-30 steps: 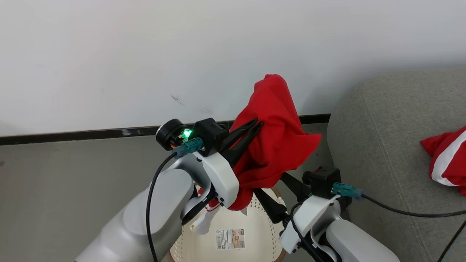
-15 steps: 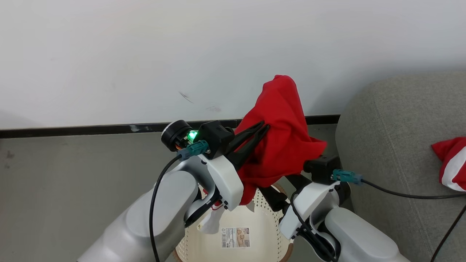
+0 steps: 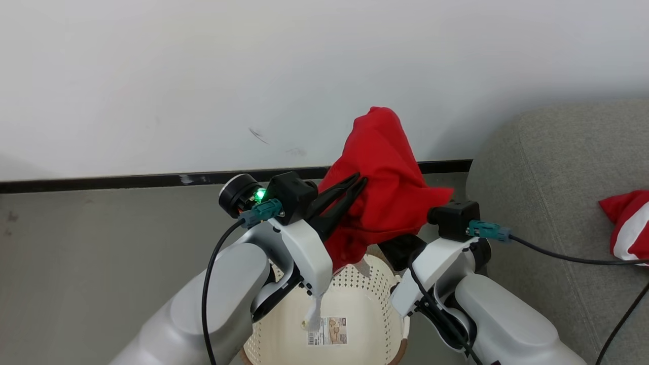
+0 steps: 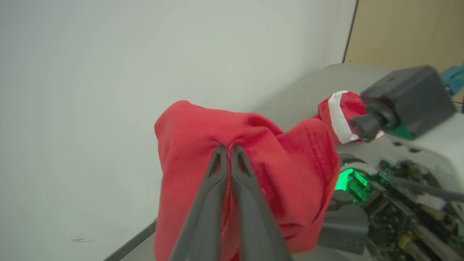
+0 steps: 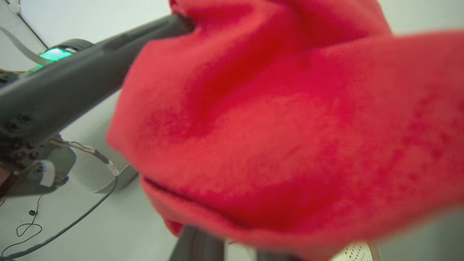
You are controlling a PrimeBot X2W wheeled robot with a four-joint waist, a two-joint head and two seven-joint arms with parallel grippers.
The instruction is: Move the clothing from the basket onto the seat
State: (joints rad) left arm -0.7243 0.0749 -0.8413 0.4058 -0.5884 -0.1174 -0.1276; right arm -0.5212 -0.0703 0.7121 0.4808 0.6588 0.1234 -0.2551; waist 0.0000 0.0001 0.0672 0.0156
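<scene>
A red piece of clothing [image 3: 388,172] hangs in the air above the basket [image 3: 375,284], with my left gripper [image 3: 359,181] shut on a fold of it. The left wrist view shows both fingertips pinched into the red fabric [image 4: 253,163]. My right gripper [image 3: 399,247] reaches up under the cloth's lower edge, its fingertips buried in fabric. Red cloth [image 5: 290,127] lies close over the right wrist view. A thin white strip [image 3: 312,314] dangles from the garment into the cream basket. The grey-green seat [image 3: 547,192] is to the right.
A second red garment with a white panel [image 3: 626,225] lies on the seat at the far right. A pale wall with a black baseboard [image 3: 127,181] stands behind the basket. A black cable [image 3: 568,257] trails from my right wrist over the seat's edge.
My right gripper has closed on the cloth's underside. The garment's lower part still hangs into the basket. The head camera shifted slightly early on.
</scene>
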